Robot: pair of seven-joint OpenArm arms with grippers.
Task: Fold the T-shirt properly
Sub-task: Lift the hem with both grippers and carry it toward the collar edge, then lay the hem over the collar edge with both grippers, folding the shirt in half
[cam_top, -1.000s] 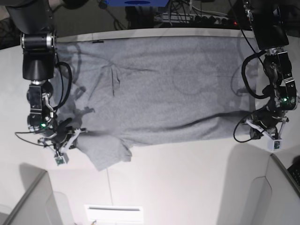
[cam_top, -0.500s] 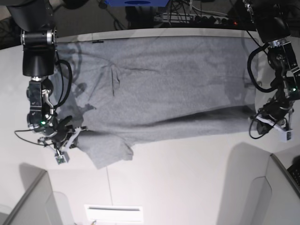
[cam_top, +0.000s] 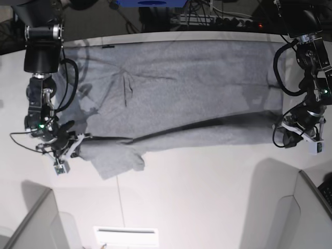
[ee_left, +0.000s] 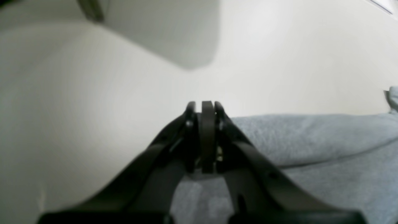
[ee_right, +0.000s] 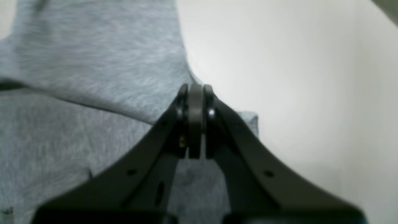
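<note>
near edge of the t-shirt [cam_top: 171, 98] is pinched, apparently, by closed left gripper [cam_top: 290, 134] and closed right gripper [cam_top: 70, 147]; cloth is spread across the table [cam_top: 207, 197]. equal tension should be kept so the fold lies straight.

Soft, fuzzy heather-grey cloth T-shirt [cam_top: 181, 98] lies on a smooth matt white table [cam_top: 207, 197].

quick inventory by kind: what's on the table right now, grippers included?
T-shirt, grey, spread flat: 1
Grippers, both shut on the shirt's near edge: 2 (left gripper, right gripper)
White table: 1
Total: 4
</note>
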